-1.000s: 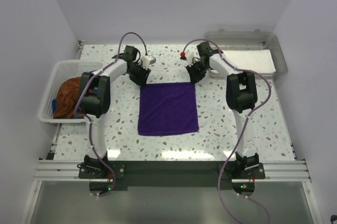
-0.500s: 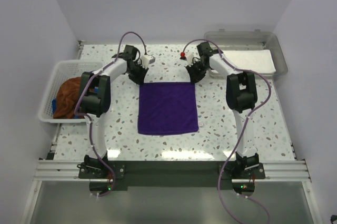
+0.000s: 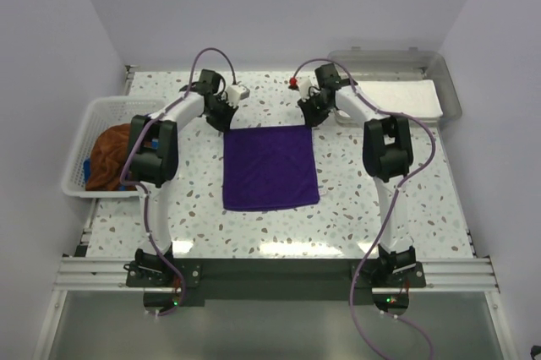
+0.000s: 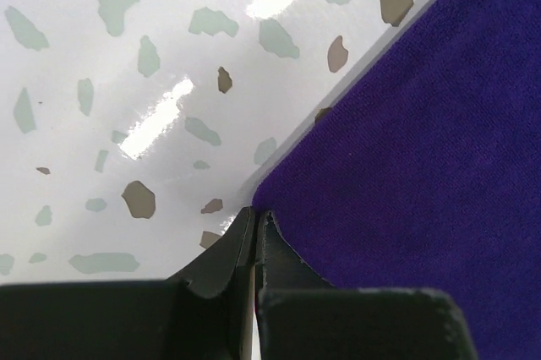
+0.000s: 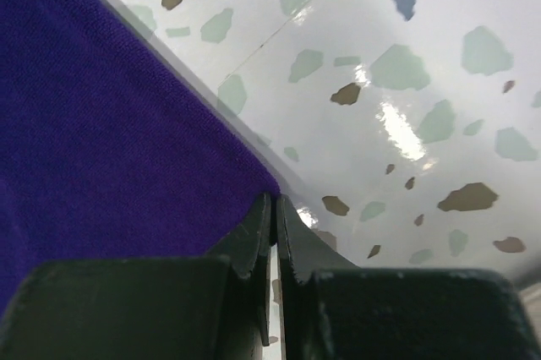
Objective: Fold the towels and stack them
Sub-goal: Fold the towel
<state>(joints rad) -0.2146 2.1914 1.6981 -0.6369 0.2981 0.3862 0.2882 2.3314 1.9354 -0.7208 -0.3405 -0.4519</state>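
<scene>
One purple towel [image 3: 270,167] lies flat on table [image 3: 372,199], centre, between the two arms, roughly square. L gripper [image 3: 224,122] sits at its far-left corner. Wrist view: fingers [image 4: 224,254] together, cloth corner nipped between the tips. R gripper [image 3: 311,119] at far-right corner, same; fingers [image 5: 249,240] pressed together on that corner. Far edge throws a thin shadow on the tabletop, i.e. slightly off the surface. Also a rust-brown towel [image 3: 106,155], bunched in white basket [image 3: 110,102], L side. Grey tray [image 3: 385,60] w/ white sheet [image 3: 397,94] far R, well apart from the cloth.
</scene>
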